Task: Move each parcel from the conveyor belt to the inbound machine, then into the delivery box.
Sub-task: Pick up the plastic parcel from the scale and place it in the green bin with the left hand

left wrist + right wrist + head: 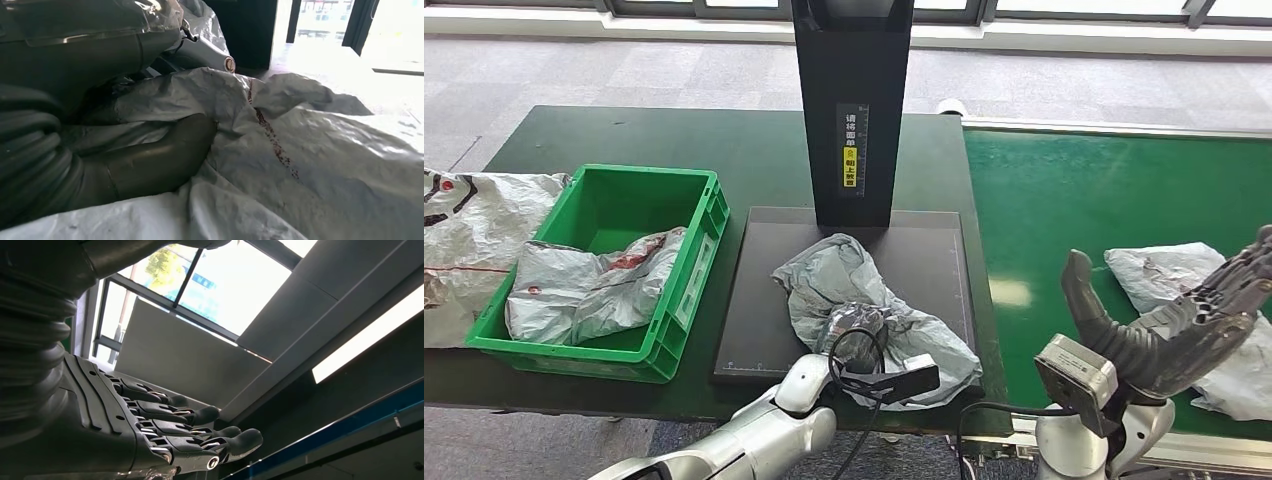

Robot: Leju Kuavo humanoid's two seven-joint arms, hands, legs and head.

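Done: two parcels lie in my green box [694,262].
Now: my left robot hand [861,345] grasps the grey parcel [844,285] on the machine plate [934,262].
Left: another parcel [1164,272] waits on the belt [1064,190]; my right robot hand [1184,320] hangs released above it.

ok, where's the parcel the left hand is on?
Head view, centre: grey parcel on the black scanner platform, under the left hand, right of the green box.

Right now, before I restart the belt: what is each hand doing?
Left hand: holding the crumpled grey plastic parcel on the black scanner platform.
Right hand: open, fingers spread, holding nothing.
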